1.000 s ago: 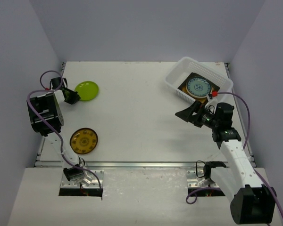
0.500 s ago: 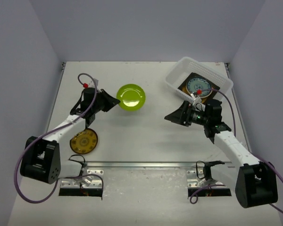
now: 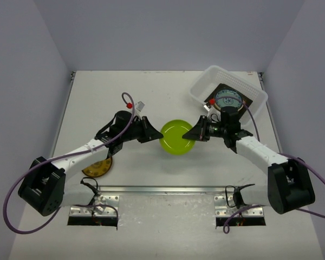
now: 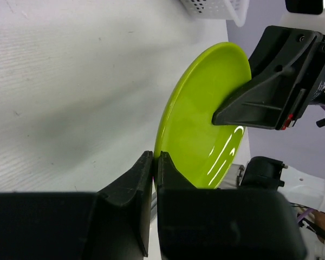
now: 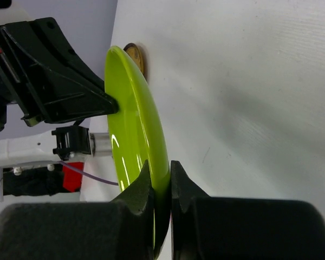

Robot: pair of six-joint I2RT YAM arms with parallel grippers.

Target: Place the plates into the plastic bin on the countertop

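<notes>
**Handover of lime green plate: both claws on one rim**

Top view: the lime green plate (image 3: 177, 137) hangs mid-table above the countertop (image 3: 151, 92), between the two arms. The left gripper (image 3: 159, 137) pinches its left edge and the right gripper (image 3: 191, 136) its right edge. Both arms reach inward and low, forearms stretched toward each other and wrists nearly facing. The plastic bin (image 3: 201, 86) sits at the far right corner, well apart from the plate. It already holds a blue-patterned plate (image 3: 228, 99) on a square plate (image 3: 247, 101). A yellow-brown plate (image 3: 96, 169) lies half hidden under the left forearm.

Left wrist view: the left gripper (image 4: 154, 160) is closed tight on the near rim of the plate (image 4: 200, 108), which is held roughly flat. The right gripper (image 4: 221, 116) bites the opposite rim. The risk is two clamps on one rigid dish: if either arm moves before the other lets go, the plate may twist out or strain both grips.

Right wrist view: the right gripper (image 5: 161, 176) is closed well in over the rim, with the left gripper (image 5: 112, 106) gripping across the plate (image 5: 135, 124). Once the left claw lets go, even such a deep hold may let the glossy plate pivot or slip on the way to the bin. A tilted arrival could strike the bin wall or the stacked plates.
</notes>
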